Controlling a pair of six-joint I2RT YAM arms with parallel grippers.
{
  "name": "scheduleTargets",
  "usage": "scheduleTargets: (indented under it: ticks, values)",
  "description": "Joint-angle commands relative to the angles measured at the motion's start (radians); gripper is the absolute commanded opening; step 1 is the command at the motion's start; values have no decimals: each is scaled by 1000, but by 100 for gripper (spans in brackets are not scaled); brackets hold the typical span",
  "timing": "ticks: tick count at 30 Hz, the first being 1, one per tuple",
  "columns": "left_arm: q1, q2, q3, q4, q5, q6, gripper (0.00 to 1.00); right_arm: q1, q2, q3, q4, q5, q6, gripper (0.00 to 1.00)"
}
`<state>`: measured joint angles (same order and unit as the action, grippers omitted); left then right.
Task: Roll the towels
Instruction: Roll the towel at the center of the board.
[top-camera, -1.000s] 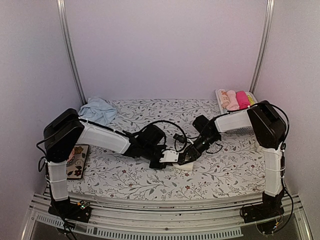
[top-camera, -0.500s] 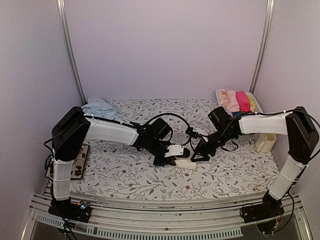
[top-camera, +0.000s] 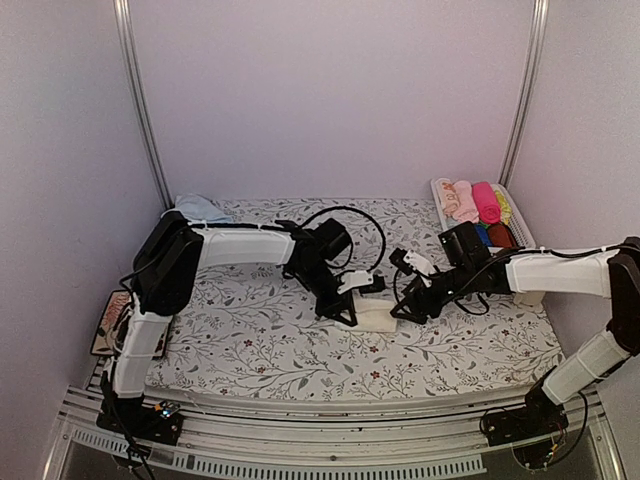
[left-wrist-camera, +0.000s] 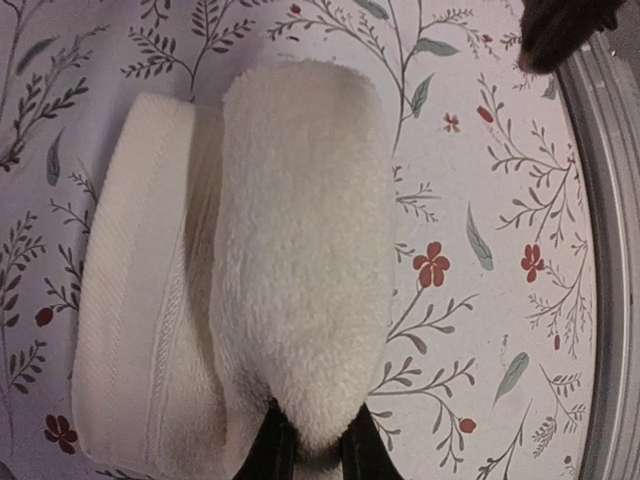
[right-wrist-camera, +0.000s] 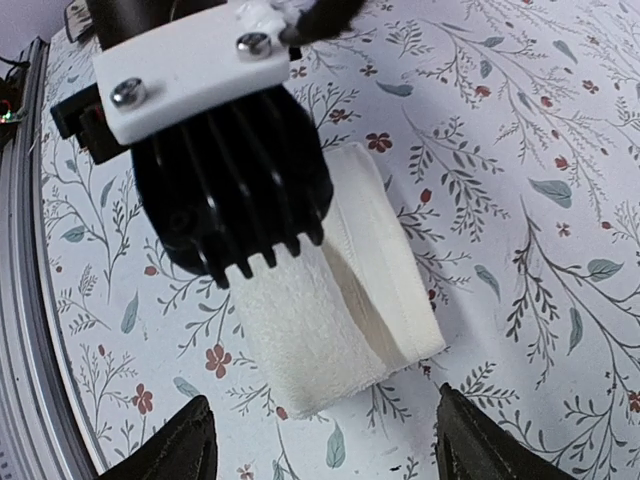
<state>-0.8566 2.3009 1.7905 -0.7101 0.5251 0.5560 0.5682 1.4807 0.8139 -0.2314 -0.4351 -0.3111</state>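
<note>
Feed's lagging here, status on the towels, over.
Left gripper shut on rolled cream towel. Right gripper open, clear of it. Blue towel crumpled at far left, unrolled. Nothing in the way.

Rolled towel — table centre, between left gripper and right gripper. Loose towel in far-left corner; basket holding rolled cloths — far-right corner.
</note>
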Motion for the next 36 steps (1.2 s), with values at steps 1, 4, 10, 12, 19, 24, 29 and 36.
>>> scheduleTargets:
  ticks: [1,4,10,12,19,24,29,36]
  values:
    - [18,82,76,-128,76,-131,0,-4,-17,-6,93,54,187,77]
    - [27,124,137,-142,102,-210,0,-4,-39,-7,91,100,287,99]
    - [33,176,191,-110,135,-357,0,-4,-169,-40,79,260,439,99]
    - [37,183,199,-81,150,-415,0,-4,-214,-79,116,277,492,99]
    - [61,193,186,67,221,-633,0,-7,-248,-138,178,169,686,99]
    - [71,215,180,160,233,-770,0,-39,-235,-198,255,103,822,99]
    - [85,247,146,243,227,-934,0,-63,-153,-199,259,59,912,100]
    - [118,225,-59,604,298,-1252,0,-112,-50,-210,343,-37,1038,97]
